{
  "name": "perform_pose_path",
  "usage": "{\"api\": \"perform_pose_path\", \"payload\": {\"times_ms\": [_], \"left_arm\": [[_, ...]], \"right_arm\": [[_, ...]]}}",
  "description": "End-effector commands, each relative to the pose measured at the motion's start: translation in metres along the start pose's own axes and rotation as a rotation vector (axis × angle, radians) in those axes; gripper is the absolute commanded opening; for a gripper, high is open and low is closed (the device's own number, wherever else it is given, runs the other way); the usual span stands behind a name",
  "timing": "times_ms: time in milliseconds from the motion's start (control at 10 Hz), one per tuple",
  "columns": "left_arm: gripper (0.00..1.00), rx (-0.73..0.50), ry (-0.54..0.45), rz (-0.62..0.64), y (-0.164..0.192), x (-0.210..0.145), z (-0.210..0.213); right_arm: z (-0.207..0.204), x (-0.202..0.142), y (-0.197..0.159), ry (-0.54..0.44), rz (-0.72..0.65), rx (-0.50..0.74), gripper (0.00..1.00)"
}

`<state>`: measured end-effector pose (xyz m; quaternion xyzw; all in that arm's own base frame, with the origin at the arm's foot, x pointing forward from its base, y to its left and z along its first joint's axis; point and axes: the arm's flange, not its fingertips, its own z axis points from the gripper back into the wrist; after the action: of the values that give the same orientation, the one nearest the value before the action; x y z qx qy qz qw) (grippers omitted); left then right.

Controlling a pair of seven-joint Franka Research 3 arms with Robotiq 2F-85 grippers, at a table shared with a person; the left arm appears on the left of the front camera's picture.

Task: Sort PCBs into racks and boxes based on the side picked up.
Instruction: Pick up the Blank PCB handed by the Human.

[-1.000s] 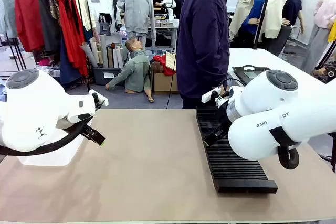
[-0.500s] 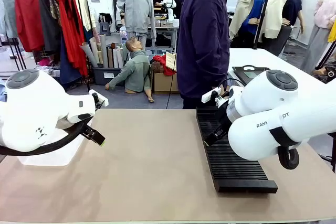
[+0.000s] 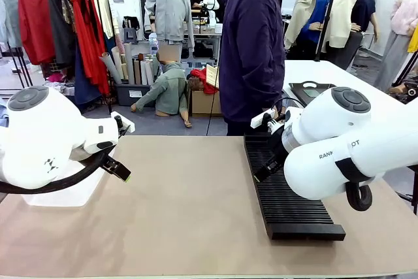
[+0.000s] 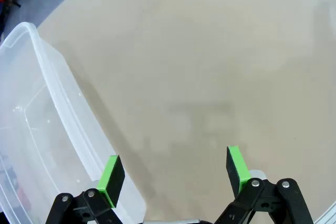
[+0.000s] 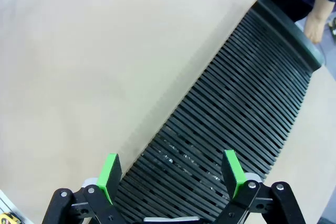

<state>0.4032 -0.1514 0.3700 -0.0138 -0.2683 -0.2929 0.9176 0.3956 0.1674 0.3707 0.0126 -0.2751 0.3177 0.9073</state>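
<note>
Now you see both pincers spread wide, holding nothing. Your left gripper (image 4: 174, 171) hangs over the bare table (image 4: 220, 51), with one green pad just above the rim of the clear box (image 4: 47, 129) — this box sits at the table's left side. Your right gripper (image 5: 170, 172) hovers above the black rack (image 5: 236, 93) on the right side — the person's hand (image 5: 315, 24) is beside its far end.
</note>
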Motion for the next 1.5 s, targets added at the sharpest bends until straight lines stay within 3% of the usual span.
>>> {"api": "perform_pose_path", "payload": {"times_ms": [0, 300, 700, 1100, 1400], "left_arm": [[1.0, 0.0, 0.0, 0.0, 0.0, 0.0, 0.0], [1.0, 0.015, 0.005, 0.016, 0.004, 0.009, 0.008], [1.0, -0.078, 0.008, 0.003, 0.024, 0.029, 0.025], [1.0, -0.157, 0.038, 0.071, 0.063, 0.053, 0.068], [1.0, -0.377, -0.029, 0.157, 0.092, 0.056, 0.09]], "right_arm": [[0.0, 0.0, 0.0, 0.0, 0.0, 0.0, 1.0], [0.012, 0.008, -0.003, -0.014, -0.025, -0.015, 1.0], [0.033, 0.039, -0.014, 0.02, -0.061, 0.004, 1.0], [0.069, 0.075, -0.044, 0.001, -0.249, 0.139, 1.0], [0.095, 0.082, -0.06, -0.083, -0.436, 0.265, 1.0]]}}
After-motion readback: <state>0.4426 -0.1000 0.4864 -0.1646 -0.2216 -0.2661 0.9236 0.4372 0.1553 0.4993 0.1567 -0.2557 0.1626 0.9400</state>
